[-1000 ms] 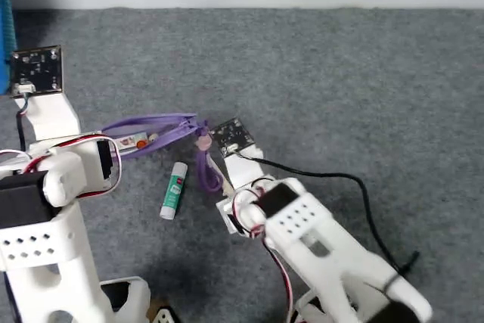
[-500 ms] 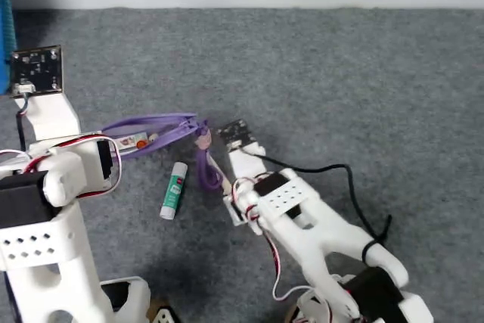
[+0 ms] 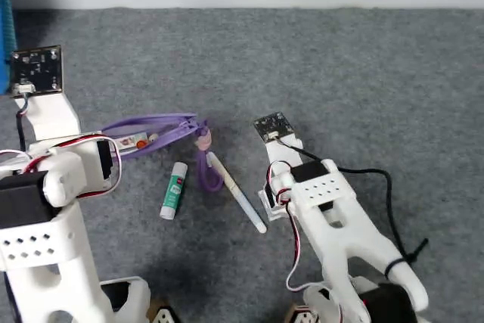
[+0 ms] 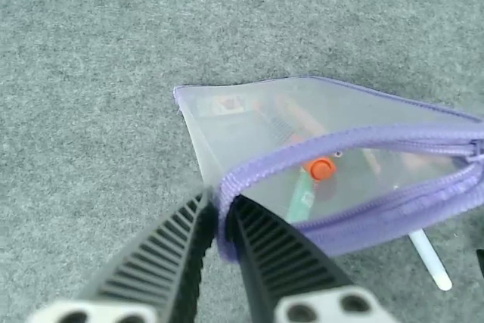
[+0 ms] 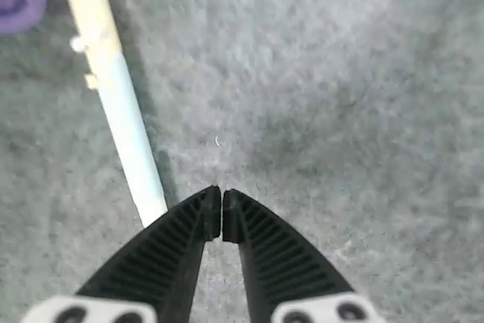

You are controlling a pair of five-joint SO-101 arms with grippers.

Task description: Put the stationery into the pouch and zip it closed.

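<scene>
Zipper edging of the translucent purple-trimmed pouch [image 4: 249, 122] sits clamped in the left end effector [image 4: 221, 213]; the right end effector [image 5: 221, 206] is clenched empty, slim white-and-blue pen [image 5: 121, 104] just beside it.

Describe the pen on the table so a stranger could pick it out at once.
Start at the purple-zipped pouch on the grey table. The pen lies beside the pouch's purple strap loop, on the side away from the glue stick. It is long, thin and pale; the glue stick is short and stubby.
</scene>
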